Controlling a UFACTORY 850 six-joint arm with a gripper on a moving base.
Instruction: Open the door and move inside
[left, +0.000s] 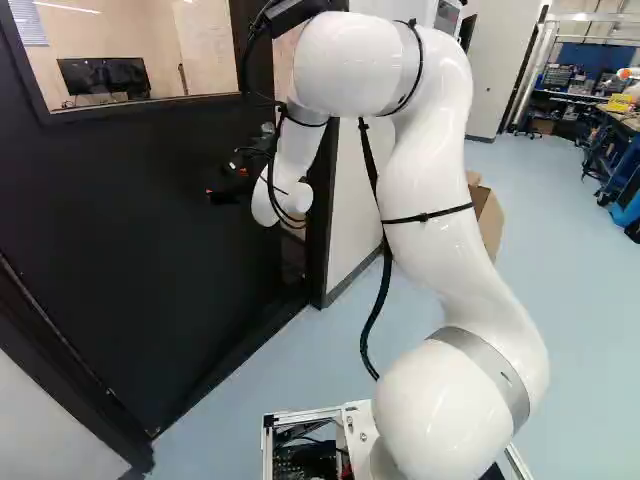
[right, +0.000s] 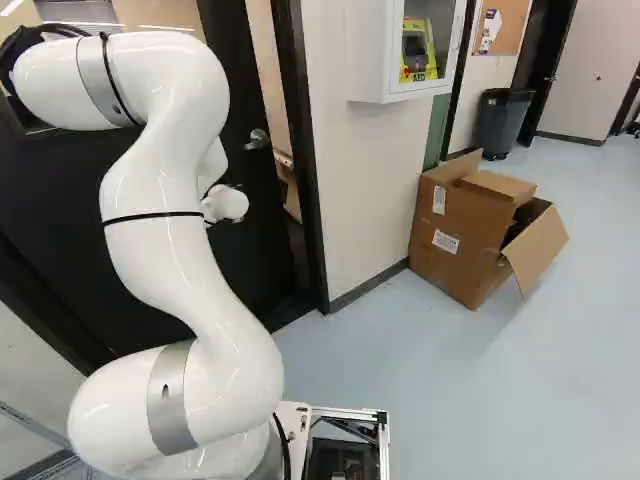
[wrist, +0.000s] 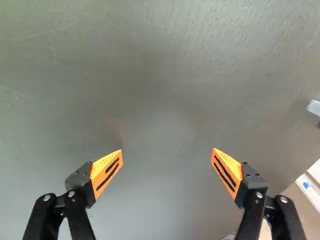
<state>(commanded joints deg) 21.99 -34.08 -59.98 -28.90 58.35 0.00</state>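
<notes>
Door: the dark leaf (left: 130, 230) is seen ajar at its handle side; the step in hand is judged to be pushing it further inward.
Handle: the metal lever (right: 257, 140) is set near the leaf's free edge; it is not being gripped, and with the leaf already off the jamb, no turning should be needed.
Claw: the gripper (wrist: 167, 154) is spread wide with nothing held, the orange pads (wrist: 102, 170) well apart ahead of the leaf's flat face; whether the tips are touching it cannot be told.
Push: force is best applied slowly and square to the face, toward the free edge — leverage is lost nearer the hinges. The path should be curved with the swing, or the tips may skid.
Gap: a narrow strip of the room beyond is shown between the free edge and the far jamb (right: 303, 160); it should be widened past the base's full width before entry is tried.
Base: the front corners of the frame (right: 384, 440) should be lined up with the opening, and the leaf held back during entry — a rebound could catch the arm (right: 180, 260).
</notes>
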